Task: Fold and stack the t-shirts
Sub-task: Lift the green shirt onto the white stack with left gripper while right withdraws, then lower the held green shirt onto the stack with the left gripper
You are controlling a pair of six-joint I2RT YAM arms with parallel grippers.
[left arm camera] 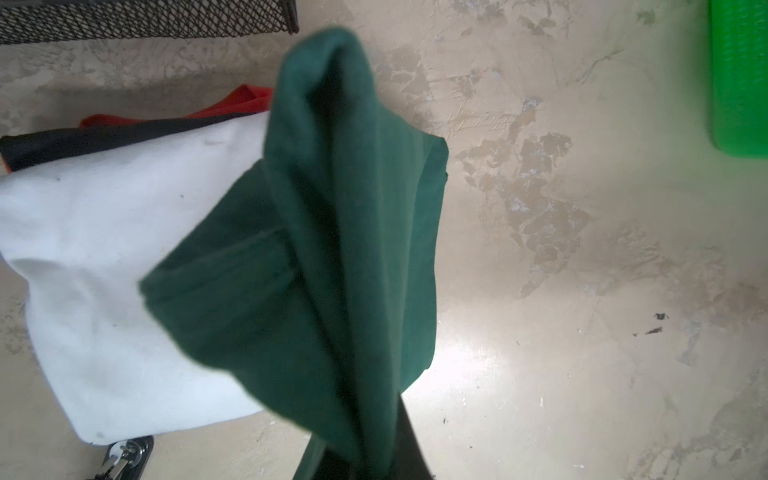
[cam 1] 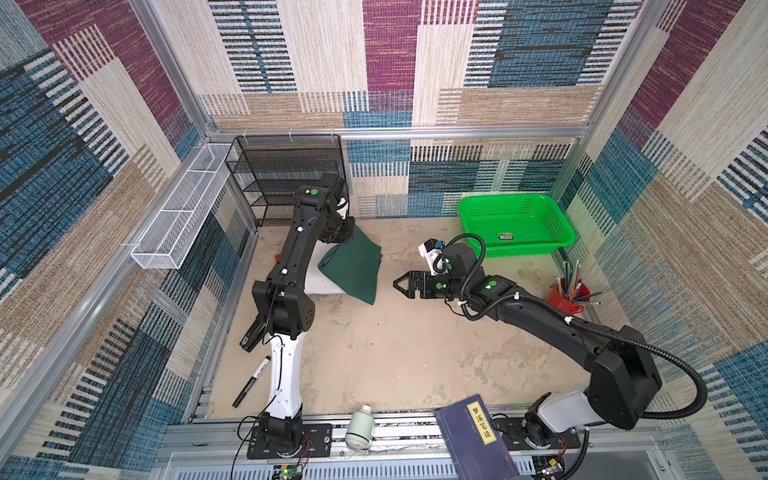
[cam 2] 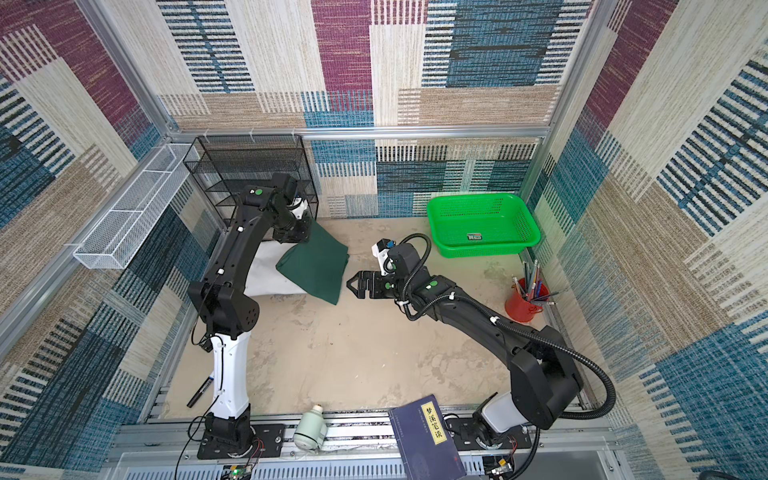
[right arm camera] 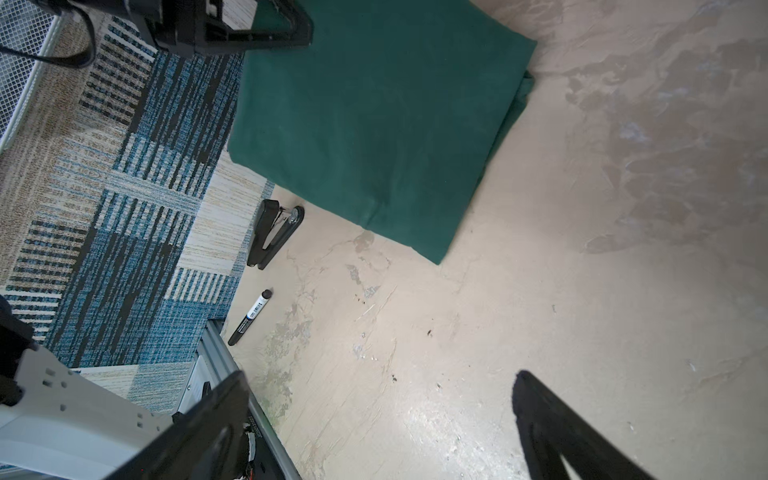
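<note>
The left pincer (cam 1: 347,232) is clamped on one edge of the folded dark green t-shirt (cam 1: 353,268) and holds that side raised. The rest of it drapes over the white t-shirt (cam 1: 322,284) at the far left of the counter (cam 1: 395,353). A red t-shirt (left arm camera: 245,99) peeks from under the white one. The right pincer (cam 1: 398,284) is spread wide and empty, near the green cloth

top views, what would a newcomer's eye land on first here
The dark green t-shirt, back left on the table, hangs pinched in the left gripper, partly over a folded white t-shirt. The bright green basket stands out at the back right. The right gripper hovers open above the table's middle, holding nothing.
</note>
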